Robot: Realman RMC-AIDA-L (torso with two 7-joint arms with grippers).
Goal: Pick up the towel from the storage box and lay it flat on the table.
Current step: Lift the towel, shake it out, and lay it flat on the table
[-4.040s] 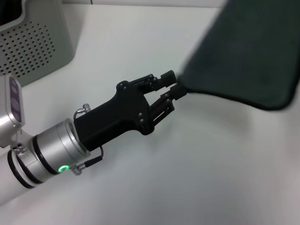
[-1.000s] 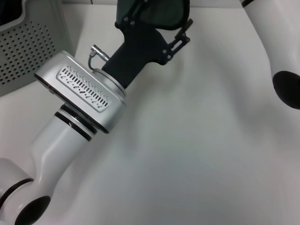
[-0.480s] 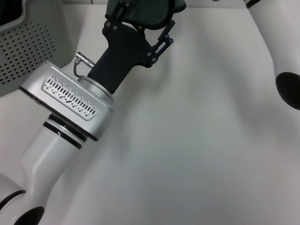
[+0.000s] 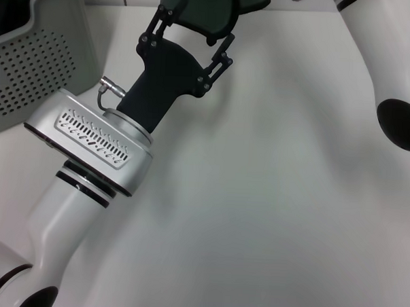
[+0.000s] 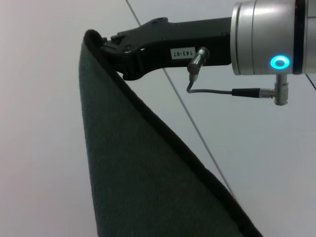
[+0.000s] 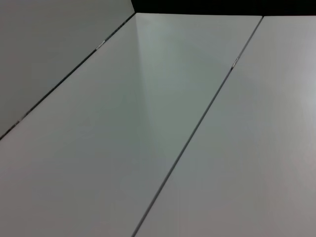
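The towel (image 4: 213, 4) shows its dark green side with black edging and hangs in the air over the far side of the table (image 4: 270, 217). My left gripper (image 4: 197, 22) reaches up to it at the top centre of the head view and is open at its near edge. In the left wrist view the towel (image 5: 148, 187) stretches away to my right gripper (image 5: 101, 42), which is shut on its far corner. The storage box (image 4: 39, 65) stands at the far left, apart from both arms.
My right arm (image 4: 379, 52) crosses the top right corner of the head view. The right wrist view holds only pale flat panels (image 6: 148, 123) with thin seams. My left forearm (image 4: 90, 142) lies over the table's left half.
Four seconds ago my left gripper held the towel's corner low over mid-table. It has since moved to the far edge, and in the last second it shifted a little left with the towel.
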